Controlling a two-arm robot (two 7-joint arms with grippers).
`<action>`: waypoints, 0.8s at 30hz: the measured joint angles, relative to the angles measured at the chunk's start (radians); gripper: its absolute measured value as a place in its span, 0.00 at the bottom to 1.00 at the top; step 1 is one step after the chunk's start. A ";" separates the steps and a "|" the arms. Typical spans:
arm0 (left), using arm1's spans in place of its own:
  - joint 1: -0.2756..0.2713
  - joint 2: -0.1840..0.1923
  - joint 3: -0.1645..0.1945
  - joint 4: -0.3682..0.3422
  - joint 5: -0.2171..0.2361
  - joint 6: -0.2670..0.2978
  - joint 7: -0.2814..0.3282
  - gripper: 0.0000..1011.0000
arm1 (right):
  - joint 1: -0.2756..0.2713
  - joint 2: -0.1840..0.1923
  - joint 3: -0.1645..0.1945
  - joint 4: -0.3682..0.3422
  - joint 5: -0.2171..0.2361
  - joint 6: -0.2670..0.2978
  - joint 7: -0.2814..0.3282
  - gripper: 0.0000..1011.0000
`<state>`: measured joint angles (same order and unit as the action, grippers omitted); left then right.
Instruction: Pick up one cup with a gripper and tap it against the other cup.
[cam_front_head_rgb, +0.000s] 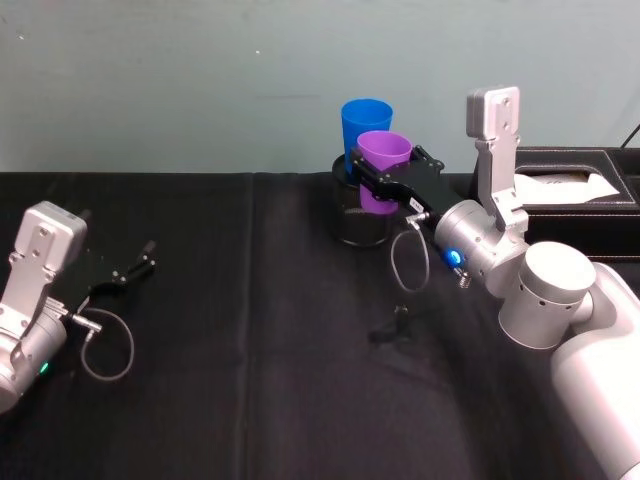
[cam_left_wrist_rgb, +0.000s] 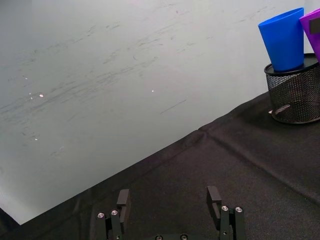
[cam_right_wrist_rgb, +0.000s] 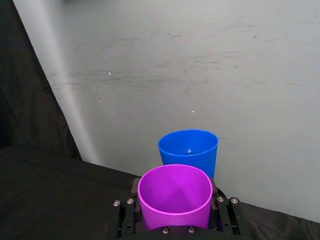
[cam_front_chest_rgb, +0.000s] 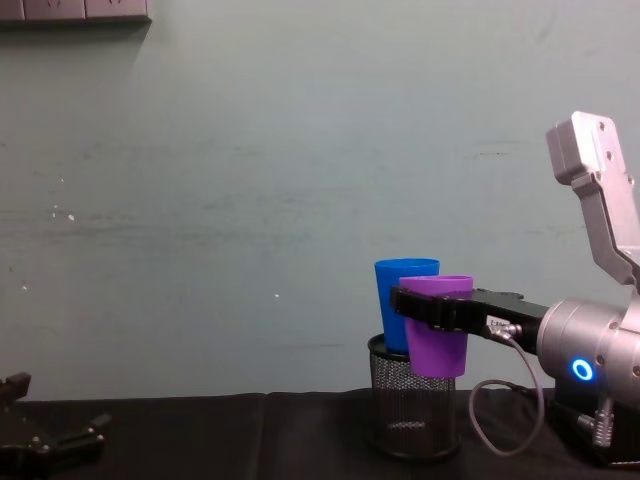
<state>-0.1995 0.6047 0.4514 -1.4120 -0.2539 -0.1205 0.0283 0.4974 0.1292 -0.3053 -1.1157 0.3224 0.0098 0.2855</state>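
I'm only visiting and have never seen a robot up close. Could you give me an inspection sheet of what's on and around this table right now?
Surface: table covered with a black cloth.
Job's things: purple cup held upright off the table, close in front of the blue cup; whether they touch cannot be told.
Clutter: the blue cup stands in a black mesh pen holder; black tissue box at the far right.
Grippers: right gripper shut on the purple cup; left gripper open, parked low at the left.
Cables: right cable loop and left cable loop, one at each wrist.
Surroundings: scuffed pale wall behind.
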 joint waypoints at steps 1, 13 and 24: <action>0.000 0.000 0.000 0.000 0.000 0.000 0.000 0.99 | 0.000 0.000 0.000 0.000 0.000 0.000 0.000 0.73; 0.000 0.000 0.000 0.000 0.000 0.000 0.000 0.99 | 0.000 0.000 0.000 0.000 0.000 0.000 0.000 0.73; 0.000 0.000 0.000 0.000 0.000 0.000 0.000 0.99 | 0.000 0.000 0.000 0.000 0.000 0.000 0.000 0.73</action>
<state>-0.1996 0.6047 0.4514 -1.4120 -0.2539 -0.1205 0.0283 0.4974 0.1292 -0.3053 -1.1157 0.3224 0.0098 0.2855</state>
